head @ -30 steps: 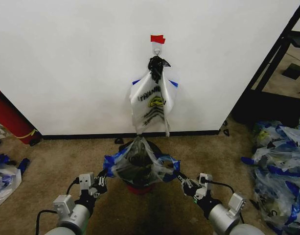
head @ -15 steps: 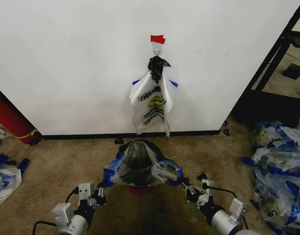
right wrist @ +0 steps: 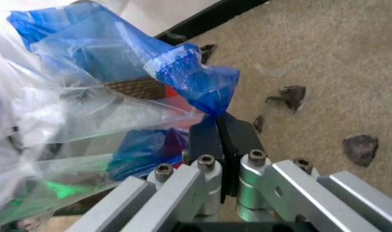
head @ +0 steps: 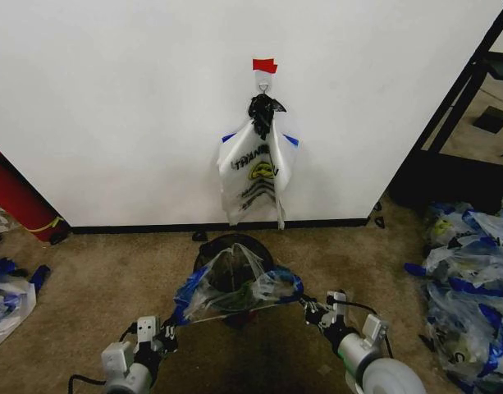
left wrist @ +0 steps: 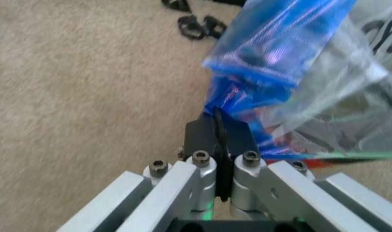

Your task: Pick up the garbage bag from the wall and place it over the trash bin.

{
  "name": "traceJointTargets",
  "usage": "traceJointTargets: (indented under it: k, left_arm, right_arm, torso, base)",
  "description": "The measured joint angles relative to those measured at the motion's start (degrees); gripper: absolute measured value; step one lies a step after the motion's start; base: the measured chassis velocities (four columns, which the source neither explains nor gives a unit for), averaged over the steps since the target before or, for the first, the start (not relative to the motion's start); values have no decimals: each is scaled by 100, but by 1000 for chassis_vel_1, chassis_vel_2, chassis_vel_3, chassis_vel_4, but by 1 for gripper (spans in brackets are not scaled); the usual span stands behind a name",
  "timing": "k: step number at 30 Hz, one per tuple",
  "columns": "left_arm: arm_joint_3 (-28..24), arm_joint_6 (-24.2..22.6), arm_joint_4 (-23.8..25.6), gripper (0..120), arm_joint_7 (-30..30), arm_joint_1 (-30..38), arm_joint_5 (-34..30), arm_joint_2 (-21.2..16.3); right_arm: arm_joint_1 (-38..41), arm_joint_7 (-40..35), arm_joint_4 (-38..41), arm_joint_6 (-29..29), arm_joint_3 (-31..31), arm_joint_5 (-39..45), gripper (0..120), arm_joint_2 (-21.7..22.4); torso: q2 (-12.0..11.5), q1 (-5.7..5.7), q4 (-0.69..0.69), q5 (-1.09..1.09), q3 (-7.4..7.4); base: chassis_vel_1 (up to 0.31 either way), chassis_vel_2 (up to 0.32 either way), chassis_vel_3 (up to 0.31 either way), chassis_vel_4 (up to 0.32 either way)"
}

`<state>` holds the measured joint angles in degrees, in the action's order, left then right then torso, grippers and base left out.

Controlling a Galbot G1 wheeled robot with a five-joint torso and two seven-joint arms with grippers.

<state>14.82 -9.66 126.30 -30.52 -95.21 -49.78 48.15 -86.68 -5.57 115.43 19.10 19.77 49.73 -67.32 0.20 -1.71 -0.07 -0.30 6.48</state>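
Carpet [head: 87, 279] lies before the wall [head: 120, 98], where a red tape strip [head: 264, 65] sits above a small hook [head: 263, 82]; a whiter bag with black lettering [head: 256, 176] hangs from that hook under a dark knot. The garbage bag [head: 235, 283], clear with blue edges, is stretched open between the two arms, just in front of and partly over the trash bin [head: 231, 250], whose black rim shows behind the plastic. The left pincer [head: 164, 335] is low on the left of the bag; in the left wrist view its fingers [left wrist: 218, 137] are pressed together on a blue handle fold of the garbage bag [left wrist: 273, 53]. The right pincer [head: 310, 310] is low on the right of the bag; in the right wrist view its fingers [right wrist: 222, 137] are likewise clamped on the blue handle tip of the garbage bag [right wrist: 196, 82]. Heaped clear-and-blue bags [head: 468, 271] lie on the carpet at far right, well apart from the bin. A red cylinder [head: 17, 197] leans against the wall at far left.
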Motion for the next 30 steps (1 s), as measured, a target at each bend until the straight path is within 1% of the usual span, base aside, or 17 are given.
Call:
traceJointTargets:
  k: [9, 15, 21, 30]
  left_arm:
    - [-360, -97, -216, 0, 23, 430, 14, 57]
    - [-682, -123, -427, 0, 81, 799, 167, 184]
    - [-847, -161, -470, 0, 100, 834, 318, 241]
    - [-794, -162, -486, 0, 100, 757, 434, 264]
  right_arm:
    - [426, 4, -396, 24, -73, -41, 0, -30]
    - [1000, -30, -962, 166, -278, -222, 0, -85]
    - [1169, -29, -1258, 208, -401, -511, 0, -71]
    - [1337, -32, -1439, 212, -470, -648, 0, -80]
  torso:
    - [0, 0, 1, 0, 0]
    - [0, 0, 0, 0, 0]
    - [0, 0, 0, 0, 0]
    - [0, 0, 0, 0, 0]
  base:
    - [0, 0, 0, 0]
    - [0, 0, 0, 0]
    - [0, 0, 0, 0]
    - [0, 0, 0, 0]
